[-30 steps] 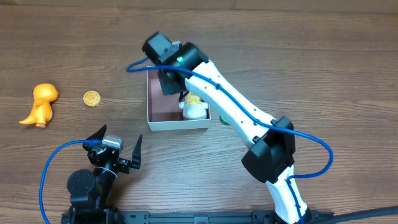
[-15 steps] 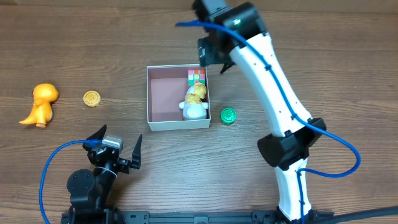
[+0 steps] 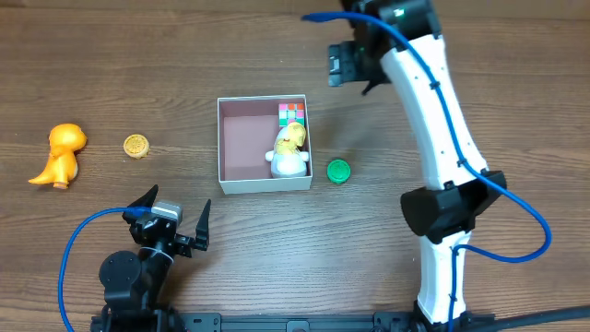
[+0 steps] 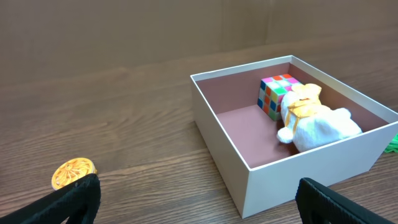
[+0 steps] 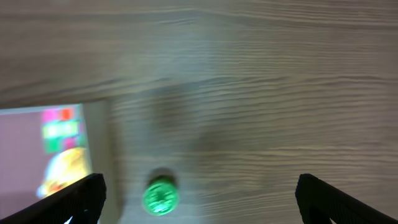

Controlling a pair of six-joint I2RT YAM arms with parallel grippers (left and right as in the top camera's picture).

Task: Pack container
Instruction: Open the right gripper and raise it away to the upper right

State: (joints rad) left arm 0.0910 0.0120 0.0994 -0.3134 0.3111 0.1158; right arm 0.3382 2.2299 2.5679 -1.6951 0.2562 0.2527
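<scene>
White right arm (image 3: pixel 435 115) stretched far, claw (image 3: pixel 350 69) spread beyond container (image 3: pixel 263 186).

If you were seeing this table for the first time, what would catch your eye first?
The white box mid-table, holding a colourful cube and a plush toy along its right wall. Next, the orange dinosaur at far left, and the white right arm stretching past a green disc.
</scene>
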